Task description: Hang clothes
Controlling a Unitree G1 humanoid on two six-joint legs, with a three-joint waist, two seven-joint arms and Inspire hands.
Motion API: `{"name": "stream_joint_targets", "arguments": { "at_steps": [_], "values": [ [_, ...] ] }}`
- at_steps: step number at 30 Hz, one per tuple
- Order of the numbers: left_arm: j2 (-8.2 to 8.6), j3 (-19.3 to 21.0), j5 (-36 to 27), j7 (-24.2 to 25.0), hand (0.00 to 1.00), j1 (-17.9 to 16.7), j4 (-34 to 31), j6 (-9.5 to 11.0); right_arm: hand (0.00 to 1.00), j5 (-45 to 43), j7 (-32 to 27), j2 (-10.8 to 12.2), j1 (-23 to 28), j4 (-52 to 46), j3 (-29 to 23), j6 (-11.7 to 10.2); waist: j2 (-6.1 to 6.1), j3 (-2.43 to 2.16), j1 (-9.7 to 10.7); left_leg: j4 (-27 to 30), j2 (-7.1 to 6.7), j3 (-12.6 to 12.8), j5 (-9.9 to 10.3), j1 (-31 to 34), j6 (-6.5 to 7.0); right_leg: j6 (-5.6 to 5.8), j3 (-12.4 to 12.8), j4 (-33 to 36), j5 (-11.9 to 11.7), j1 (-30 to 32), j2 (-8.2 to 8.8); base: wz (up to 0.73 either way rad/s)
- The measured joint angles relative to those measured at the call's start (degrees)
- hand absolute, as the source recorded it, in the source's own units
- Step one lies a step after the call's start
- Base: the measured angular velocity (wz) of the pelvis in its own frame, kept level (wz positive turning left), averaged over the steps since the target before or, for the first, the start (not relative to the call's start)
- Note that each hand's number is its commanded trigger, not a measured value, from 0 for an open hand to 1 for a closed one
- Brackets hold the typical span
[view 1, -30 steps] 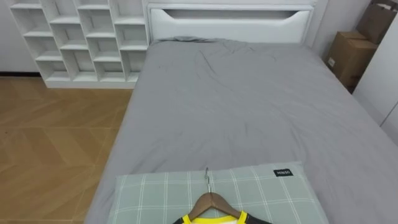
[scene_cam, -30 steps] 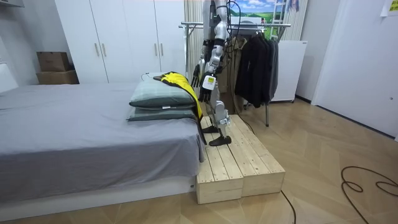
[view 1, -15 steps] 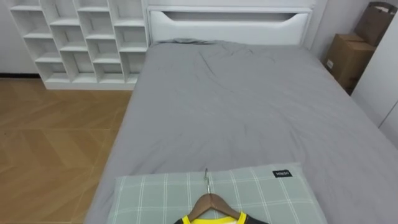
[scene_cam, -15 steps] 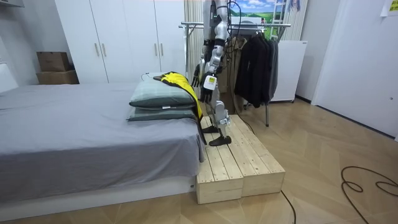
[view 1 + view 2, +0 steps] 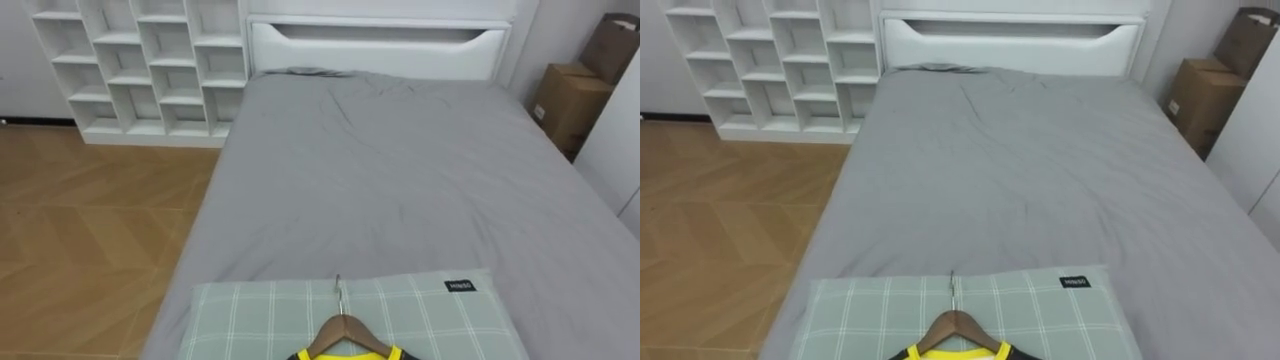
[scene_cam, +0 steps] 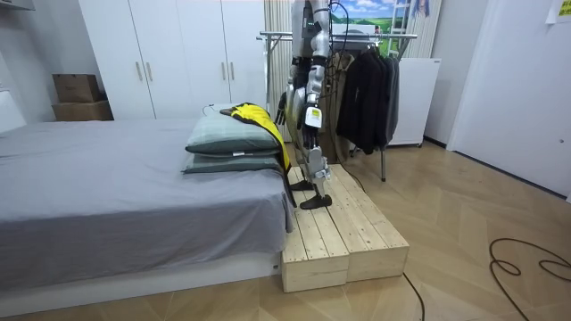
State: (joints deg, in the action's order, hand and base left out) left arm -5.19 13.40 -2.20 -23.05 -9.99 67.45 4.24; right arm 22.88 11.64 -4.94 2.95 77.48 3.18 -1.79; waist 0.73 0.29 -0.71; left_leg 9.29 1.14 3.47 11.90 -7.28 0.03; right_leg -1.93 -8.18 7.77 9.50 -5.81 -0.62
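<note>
Left hand [image 6: 311, 119] swung back toward hip; head camera tipped up. Robot on platform [image 6: 348, 234] between bed [image 5: 400, 180] and rack [image 6: 375, 37]; far hand open, near hand's finger state unreadable. Shirt [image 5: 345, 354], already on hanger [image 5: 343, 330], lies on pillow [image 5: 250, 315]. Pickup and hanging likely still ahead.

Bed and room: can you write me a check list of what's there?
Surface: grey bed, sheet slightly creased.
Job's things: yellow-and-black shirt on a wooden hanger, lying on the green checked pillow; metal clothes rack behind the robot holds dark clothes.
Clutter: nothing seen.
Hands: left hand hangs at the robot's side.
Cables: loose black cables on the floor beside the platform.
Surroundings: white cube shelves, brown cardboard boxes, white wardrobe, wooden platform under the robot.
</note>
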Motion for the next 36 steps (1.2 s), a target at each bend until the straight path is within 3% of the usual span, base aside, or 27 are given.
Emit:
{"name": "stream_joint_targets", "arguments": {
  "at_steps": [8,14,20,26,36],
  "values": [
    [-0.94,-0.66,5.73,-18.55,0.0,-0.84,-7.43,3.54,0.0,0.48,-2.48,-0.26,-0.14,0.08,0.61,0.01,-0.12,-0.07,-0.08,-0.55,-0.12,-1.4,0.0,-0.14,0.01,0.01,-1.21,0.12,-0.01,-0.23,0.14,0.06],
    [-1.13,-2.19,14.23,-25.51,0.0,-0.81,-9.16,3.98,0.0,-0.73,-3.41,-0.38,-0.77,-0.11,1.23,-0.01,-0.17,-0.15,0.5,-0.57,-0.27,-2.14,0.01,0.02,0.02,0.02,-1.71,-0.02,-0.02,-0.33,0.2,0.04],
    [-1.61,-7.72,21.98,-27.57,0.0,-0.5,-16.65,4.49,0.0,-0.17,-3.33,-0.61,-0.71,-0.18,1.95,-0.03,-0.16,-0.22,0.83,0.08,-0.54,-2.92,0.0,0.69,0.04,0.1,-2.18,-0.02,-0.06,-0.35,0.44,0.07],
    [-3.06,-10.83,30.79,-28.3,0.0,1.99,-18.15,4.54,0.0,-0.23,-2.84,-1.43,-1.02,-0.7,2.37,-0.07,-0.45,-0.3,2.5,0.22,-0.54,-2.53,-0.02,0.63,0.05,0.15,-1.9,0.16,-0.1,-0.32,0.45,-0.03],
    [-3.3,-14.44,36.43,-29.22,0.0,2.4,-19.76,4.52,0.0,-0.63,-2.79,-2.08,-1.78,-0.61,2.35,-0.06,-0.65,-0.21,3.73,0.06,-0.53,-1.97,-0.02,0.53,0.06,0.18,-1.22,0.42,-0.13,-0.2,0.47,-0.04]
  ]
}}
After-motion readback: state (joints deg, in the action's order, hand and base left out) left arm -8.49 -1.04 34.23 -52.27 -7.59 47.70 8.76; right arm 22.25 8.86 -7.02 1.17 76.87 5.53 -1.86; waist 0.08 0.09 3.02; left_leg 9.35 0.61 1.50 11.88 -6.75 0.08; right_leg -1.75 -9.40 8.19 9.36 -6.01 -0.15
